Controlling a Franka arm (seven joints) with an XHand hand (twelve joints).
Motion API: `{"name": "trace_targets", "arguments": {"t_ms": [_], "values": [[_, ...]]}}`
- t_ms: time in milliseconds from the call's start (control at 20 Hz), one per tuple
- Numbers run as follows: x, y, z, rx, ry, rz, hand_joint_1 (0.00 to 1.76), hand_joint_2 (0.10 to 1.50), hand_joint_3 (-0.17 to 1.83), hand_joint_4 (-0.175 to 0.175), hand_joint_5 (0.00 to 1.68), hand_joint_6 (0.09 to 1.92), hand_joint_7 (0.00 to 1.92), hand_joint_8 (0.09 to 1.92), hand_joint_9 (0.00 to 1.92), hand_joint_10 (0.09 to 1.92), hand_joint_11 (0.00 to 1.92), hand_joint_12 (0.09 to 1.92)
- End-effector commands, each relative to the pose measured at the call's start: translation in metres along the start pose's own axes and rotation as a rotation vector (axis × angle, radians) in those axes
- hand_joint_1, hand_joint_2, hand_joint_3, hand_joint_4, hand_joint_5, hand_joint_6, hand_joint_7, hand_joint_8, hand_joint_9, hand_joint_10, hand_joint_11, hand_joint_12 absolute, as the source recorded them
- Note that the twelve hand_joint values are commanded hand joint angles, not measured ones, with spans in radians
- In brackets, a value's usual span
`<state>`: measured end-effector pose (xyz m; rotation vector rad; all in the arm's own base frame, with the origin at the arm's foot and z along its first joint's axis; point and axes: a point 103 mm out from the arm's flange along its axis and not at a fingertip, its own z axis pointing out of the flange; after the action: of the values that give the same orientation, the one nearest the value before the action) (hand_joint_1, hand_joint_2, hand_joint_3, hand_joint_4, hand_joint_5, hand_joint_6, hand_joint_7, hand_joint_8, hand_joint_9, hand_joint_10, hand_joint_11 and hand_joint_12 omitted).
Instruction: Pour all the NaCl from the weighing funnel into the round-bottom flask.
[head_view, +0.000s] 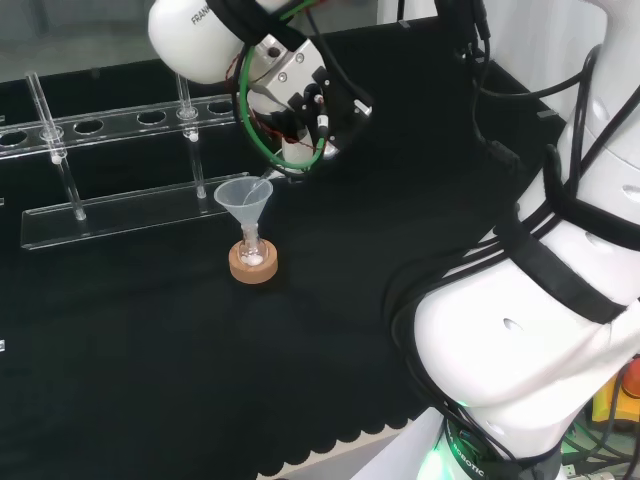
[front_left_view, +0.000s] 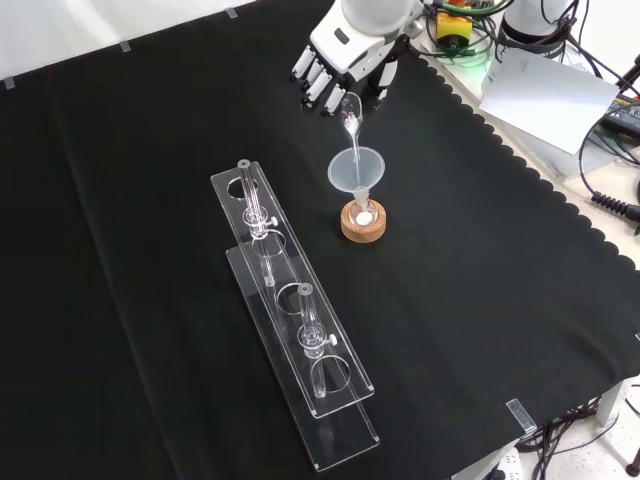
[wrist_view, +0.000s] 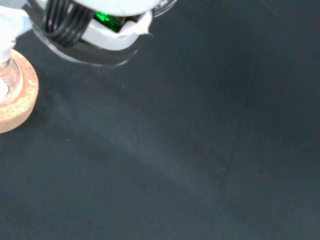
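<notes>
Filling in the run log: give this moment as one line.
phase: pouring | hand: tilts weighing funnel over funnel | flask on cork ring: white powder inside

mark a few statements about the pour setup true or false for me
1. The hand holds the weighing funnel tilted over the cone funnel. True.
2. The flask sits on a red ribbed ring. False: it sits on a cork ring.
3. White powder lies in the bottom of the flask. True.
4. The cone funnel lies flat on the cloth beside the flask. False: it stands upright in the flask's neck.
5. The clear rack holds no tubes. False: upright tubes stand in it.
</notes>
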<state>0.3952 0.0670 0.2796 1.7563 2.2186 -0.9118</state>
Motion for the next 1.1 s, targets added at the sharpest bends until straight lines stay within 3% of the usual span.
{"name": "trace_targets", "arguments": {"t_ms": [50,1100], "values": [[-0.0072,-0.0001,0.0045,0.002,-0.007,-0.005,1.1,0.66,0.71,0.175,1.19,0.84,0.68,0.59,1.08,0.33,0.8,1.09],[-0.0039,0.0017,-0.0027,0.008,-0.077,-0.005,1.1,0.66,0.71,0.175,1.2,0.84,0.68,0.59,1.08,0.32,0.8,1.09]]}}
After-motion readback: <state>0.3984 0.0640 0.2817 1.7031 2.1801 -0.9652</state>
